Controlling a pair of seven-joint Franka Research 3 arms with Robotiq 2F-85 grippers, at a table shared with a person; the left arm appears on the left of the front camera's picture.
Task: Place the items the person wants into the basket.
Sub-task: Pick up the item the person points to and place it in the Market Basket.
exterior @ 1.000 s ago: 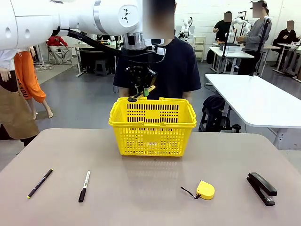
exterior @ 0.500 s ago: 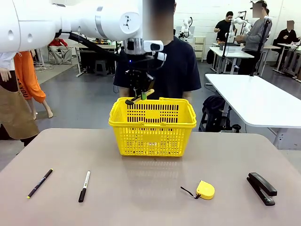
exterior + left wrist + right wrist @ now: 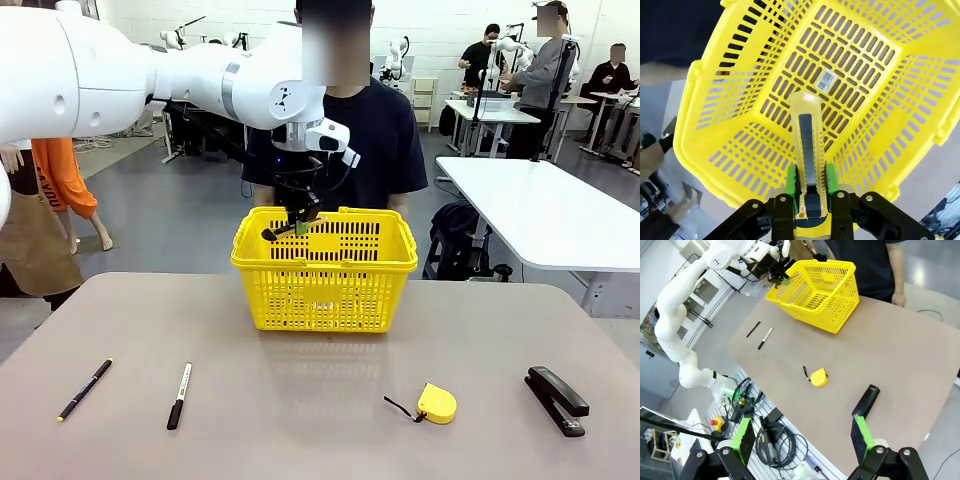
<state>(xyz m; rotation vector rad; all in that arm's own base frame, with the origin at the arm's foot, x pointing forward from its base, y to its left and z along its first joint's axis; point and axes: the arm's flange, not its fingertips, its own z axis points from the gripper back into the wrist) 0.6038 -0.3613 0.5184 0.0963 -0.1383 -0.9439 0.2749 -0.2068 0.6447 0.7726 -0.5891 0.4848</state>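
Clamping cutter [image 3: 807,130] above latticed, maybe plastic basket [image 3: 740,150]

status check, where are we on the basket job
Left gripper shut on box cutter, above the basket opening. Right gripper open, high off the table. Stapler and marker on the table. Nothing below the cutter but basket floor.

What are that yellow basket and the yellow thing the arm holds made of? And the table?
The yellow slotted shopping basket looks like glossy moulded plastic: even slots, soft shine. The yellow-and-black box cutter seems to have a smooth plastic casing with a black centre strip. The greyish-brown tabletop looks like matte laminate, probably: flat, even, dull.
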